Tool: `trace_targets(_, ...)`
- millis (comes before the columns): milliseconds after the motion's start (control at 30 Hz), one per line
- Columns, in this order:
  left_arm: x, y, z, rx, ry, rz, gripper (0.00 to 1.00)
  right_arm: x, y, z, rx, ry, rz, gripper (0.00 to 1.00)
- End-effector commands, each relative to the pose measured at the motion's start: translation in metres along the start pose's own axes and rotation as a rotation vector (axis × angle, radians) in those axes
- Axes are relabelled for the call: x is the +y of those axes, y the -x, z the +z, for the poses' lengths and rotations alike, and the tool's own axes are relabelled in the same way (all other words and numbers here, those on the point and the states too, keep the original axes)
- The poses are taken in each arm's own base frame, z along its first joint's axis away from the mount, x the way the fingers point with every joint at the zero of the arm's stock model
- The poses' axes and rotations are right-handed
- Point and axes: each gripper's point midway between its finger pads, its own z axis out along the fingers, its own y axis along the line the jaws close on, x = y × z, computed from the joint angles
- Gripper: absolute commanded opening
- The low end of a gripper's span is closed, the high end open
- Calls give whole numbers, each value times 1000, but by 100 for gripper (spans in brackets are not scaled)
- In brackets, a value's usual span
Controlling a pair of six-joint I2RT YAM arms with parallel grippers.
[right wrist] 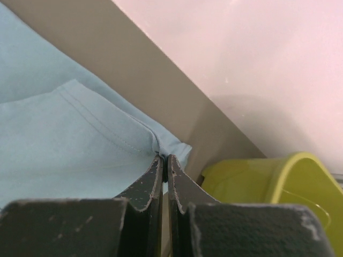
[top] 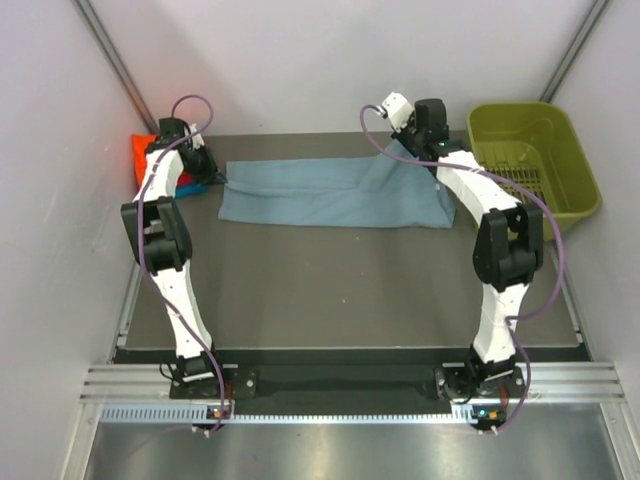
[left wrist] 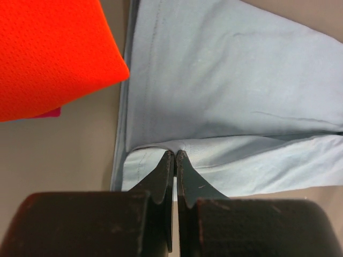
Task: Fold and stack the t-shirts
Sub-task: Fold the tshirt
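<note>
Two grippers pinch one grey-blue t-shirt (top: 320,195), which lies in a long band across the far part of the table (top: 340,290). The left gripper (left wrist: 175,155) is clamped on its left edge (just beside a folded orange t-shirt (left wrist: 48,53)), the right gripper (right wrist: 163,158) on its hemmed right corner, near the olive basket (right wrist: 278,176).

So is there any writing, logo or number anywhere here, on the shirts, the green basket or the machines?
No text can be read in any view.
The grey-blue shirt, the orange shirt and the olive-green basket are plain where they show.
The left arm and right arm show no legible label; any marking is too small to tell.
</note>
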Motion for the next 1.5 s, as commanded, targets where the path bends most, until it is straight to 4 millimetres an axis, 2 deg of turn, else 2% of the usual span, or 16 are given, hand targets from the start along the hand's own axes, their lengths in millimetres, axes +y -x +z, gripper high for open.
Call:
trace_targets(0,0,11,3,-46,18,47,0,-22,5,17,-28,-66,4,0)
trace_targets(200,6,14,10,-58,61,64,0,-14,-14,46,10,-66,-3,0)
trace_targets(333,13,14,11,-63,103,57,0,-16,-25,55,40,-101,-5,0)
trace_targets(367,15,15,11,-68,118,58,2,-18,-28,55,51,-114,-6,3)
trace_targets(400,15,18,7,-80,124,62,16,-22,-32,52,72,-143,-5,21)
trace_targets(500,14,29,-9,-121,161,76,37,-39,-29,37,76,-217,6,56)
trace_targets(533,14,32,-14,-131,176,81,48,-43,-24,33,67,-239,6,59)
trace_targets(600,8,41,-30,-167,175,93,52,-56,-18,17,59,-279,21,64)
trace_targets(700,-1,47,-47,-196,158,101,53,-60,-6,-1,29,-280,69,65)
trace_targets(867,-16,26,-54,-151,91,60,52,-27,-6,-5,21,-131,203,63)
trace_targets(933,-22,14,-51,-115,45,37,52,-1,-5,6,16,-24,288,62)
trace_targets(967,-22,0,-47,-82,36,24,51,10,-3,15,5,30,317,61)
trace_targets(1100,-28,-37,-33,15,-21,-16,49,41,-1,38,-6,158,422,57)
trace_targets(1267,-28,-75,-20,103,-23,-34,41,59,-5,61,-7,233,525,52)
trace_targets(1367,-23,-85,-13,120,1,-30,41,74,-12,79,3,262,568,49)
trace_targets(1467,-17,-88,-8,127,38,-10,40,77,-13,90,-7,274,605,46)
